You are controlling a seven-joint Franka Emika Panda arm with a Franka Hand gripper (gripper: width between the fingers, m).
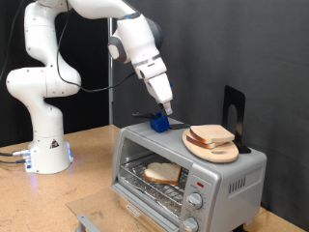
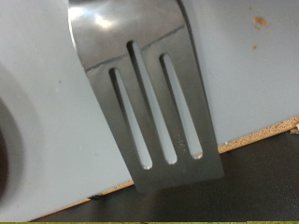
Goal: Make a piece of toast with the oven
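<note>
The piece of toast (image 1: pixel 162 173), likely light, soft and crumbly, best lifted from beneath, is lying on the rack inside the oven (image 1: pixel 188 174), below the jaws, which are open above the blue-handled spatula (image 2: pixel 149 93) atop it.

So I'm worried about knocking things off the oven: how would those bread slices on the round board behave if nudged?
The bread slices are loosely stacked on the round wooden board, so they would probably slide or topple apart. They look light and soft, likely bending or crumbling. The board rests fully on the oven top, so a slight push would be unlikely to tip it.
</note>
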